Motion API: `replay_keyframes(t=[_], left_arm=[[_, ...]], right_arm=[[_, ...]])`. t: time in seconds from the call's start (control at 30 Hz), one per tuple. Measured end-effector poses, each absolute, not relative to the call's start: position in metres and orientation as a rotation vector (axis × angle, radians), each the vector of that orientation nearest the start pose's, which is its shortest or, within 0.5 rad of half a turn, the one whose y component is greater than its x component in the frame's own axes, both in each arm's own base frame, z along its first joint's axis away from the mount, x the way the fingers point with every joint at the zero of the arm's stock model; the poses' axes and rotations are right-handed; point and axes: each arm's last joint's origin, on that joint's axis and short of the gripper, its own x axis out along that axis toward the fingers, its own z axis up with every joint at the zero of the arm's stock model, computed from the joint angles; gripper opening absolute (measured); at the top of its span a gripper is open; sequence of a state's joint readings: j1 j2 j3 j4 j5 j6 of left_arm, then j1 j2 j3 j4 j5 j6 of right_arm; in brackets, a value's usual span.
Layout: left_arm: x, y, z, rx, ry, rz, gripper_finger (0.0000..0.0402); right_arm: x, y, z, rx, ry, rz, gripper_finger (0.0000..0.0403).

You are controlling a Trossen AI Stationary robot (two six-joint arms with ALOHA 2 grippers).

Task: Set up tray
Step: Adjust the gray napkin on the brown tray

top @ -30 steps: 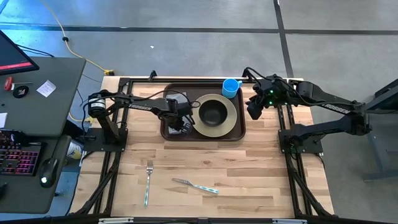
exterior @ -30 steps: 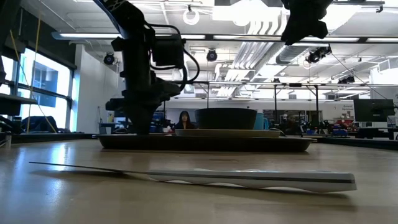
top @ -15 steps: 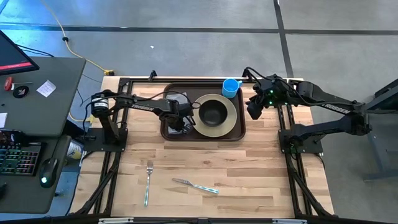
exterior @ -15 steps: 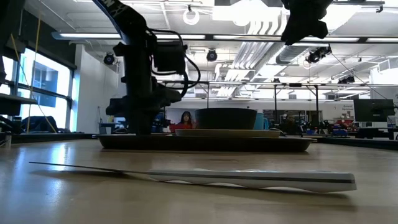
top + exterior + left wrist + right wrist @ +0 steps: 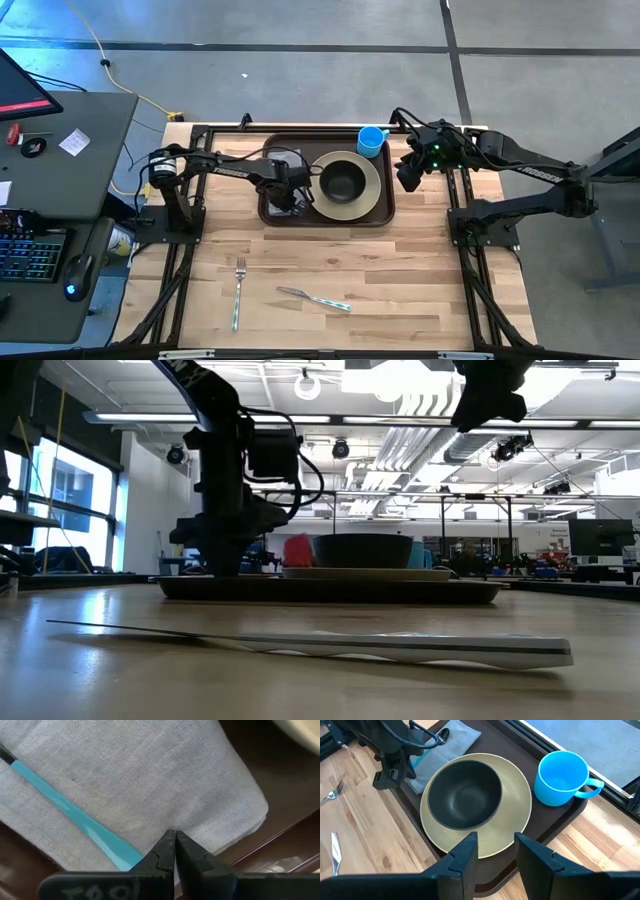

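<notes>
"Brown plastic, that tray (image 5: pixel 328 217). Where does it sit?"

"Upper middle of the high view, flat on the wooden desk (image 5: pixel 400 280). It carries a beige plate (image 5: pixel 372 190) with a dark bowl (image 5: pixel 343 181) on it, a blue cup (image 5: pixel 371 140) at its upper right corner, and a grey napkin (image 5: pixel 150 780) at its left end with a turquoise-handled utensil (image 5: pixel 75 810) lying on the cloth."

"And the arms?"

"The left end effector (image 5: pixel 172 845) is down over the napkin, just left of the plate. In its wrist view the two dark fingers are pressed tip to tip with nothing visibly between them; the turquoise handle runs just beside the tips, not in them. The right end effector (image 5: pixel 492 847) hangs above the tray's right side, fingers parted and empty, looking down on plate and cup."

"What is left off the tray?"

"A fork (image 5: pixel 238 290) and a knife (image 5: pixel 315 298), lower middle of the high view, both on bare wood."

"What could go wrong?"

"My guess: the closed tips sit right at the napkin. If they drag sideways, the cloth may bunch and carry the utensil with it, or nudge the plate, which lies close by. Lifting straight up first looks safer."
</notes>
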State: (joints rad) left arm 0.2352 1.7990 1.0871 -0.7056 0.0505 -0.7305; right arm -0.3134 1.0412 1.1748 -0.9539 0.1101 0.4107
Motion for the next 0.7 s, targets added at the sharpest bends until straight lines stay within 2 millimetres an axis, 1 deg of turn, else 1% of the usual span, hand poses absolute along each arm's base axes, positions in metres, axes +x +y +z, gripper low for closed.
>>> replay_keyframes(t=[0.37,0.7], left_arm=[[0.3085,0.0733,0.1532,-0.767,1.345,0.686,0.0049],[0.3085,0.0737,0.1533,-0.756,1.34,0.698,0.0049]], right_arm=[[0.1771,-0.0612,0.3529,0.459,0.727,-0.577,0.0119],[0.1771,-0.0612,0.3529,0.475,0.723,-0.584,0.0119]])
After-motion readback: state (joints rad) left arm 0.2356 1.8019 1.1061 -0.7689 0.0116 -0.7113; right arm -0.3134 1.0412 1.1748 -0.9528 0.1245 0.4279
